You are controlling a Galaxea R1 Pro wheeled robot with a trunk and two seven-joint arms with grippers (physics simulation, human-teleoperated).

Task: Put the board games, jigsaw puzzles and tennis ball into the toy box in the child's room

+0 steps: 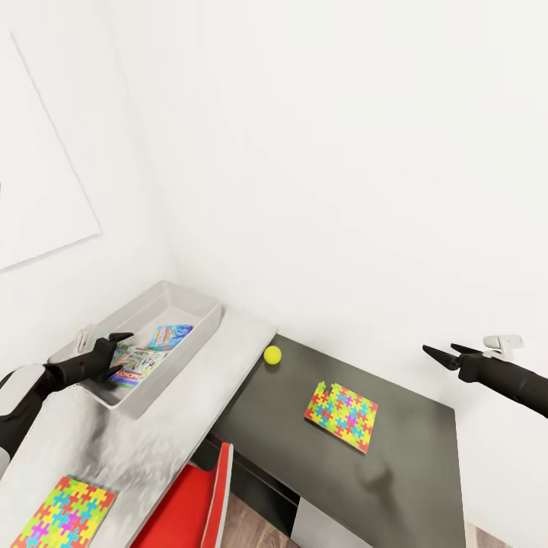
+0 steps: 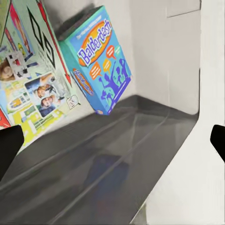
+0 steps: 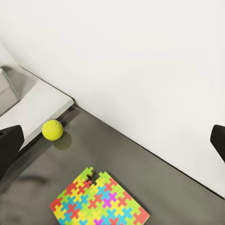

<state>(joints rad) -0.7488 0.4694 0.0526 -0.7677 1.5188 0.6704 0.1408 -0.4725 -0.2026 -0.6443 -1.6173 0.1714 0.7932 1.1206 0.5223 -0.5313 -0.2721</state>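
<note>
Toy box (image 1: pixel 199 303), shallow grey tray with glossy game boxes (image 1: pixel 152 348); both pincers spread, empty.

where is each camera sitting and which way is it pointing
Head view: from the robot's head, down over the desk; both arms show.
Left wrist view: on the left arm, looking into the toy box at game boxes; dark finger edges show.
Right wrist view: on the right arm, facing tennis ball and puzzle.
Shared: head and right wrist views both show ball and puzzle.
</note>
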